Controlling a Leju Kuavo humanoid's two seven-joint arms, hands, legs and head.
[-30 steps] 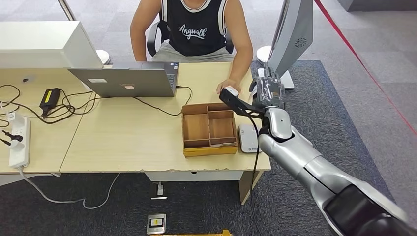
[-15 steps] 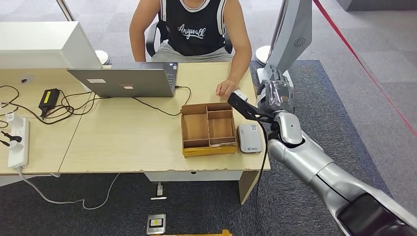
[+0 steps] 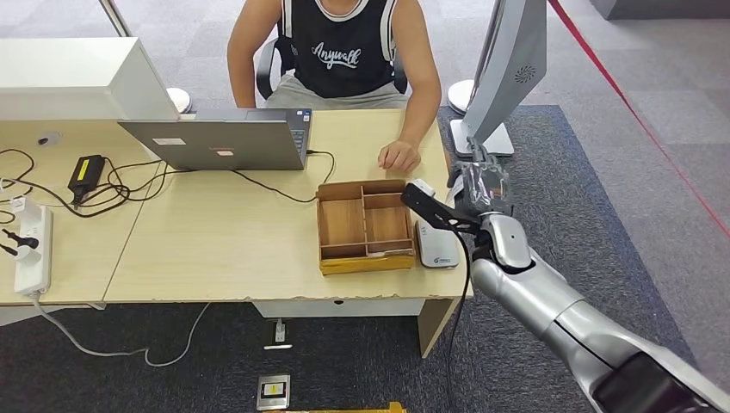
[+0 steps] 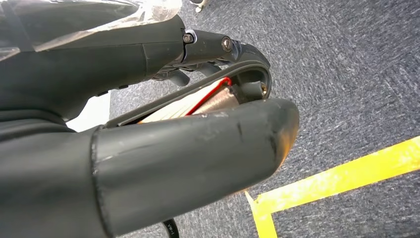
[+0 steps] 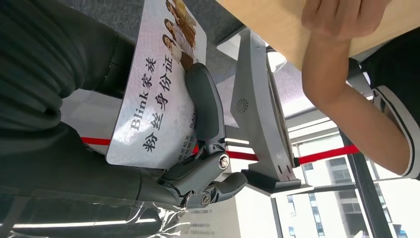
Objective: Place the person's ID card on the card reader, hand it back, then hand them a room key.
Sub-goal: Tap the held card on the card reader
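At the desk's right front corner, the ID card is held pinched flat in the right hand, above and to the right of the white card reader beside the wooden organiser, seemingly so it can be laid down for scanning.

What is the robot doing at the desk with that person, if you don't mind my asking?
The robot's right hand holds the person's ID card, gripped between its fingers. In the head view the hand hangs over the desk's right end, close to the card reader beside the wooden tray. The card is not on the reader yet. The person sits opposite, one hand resting on the desk.
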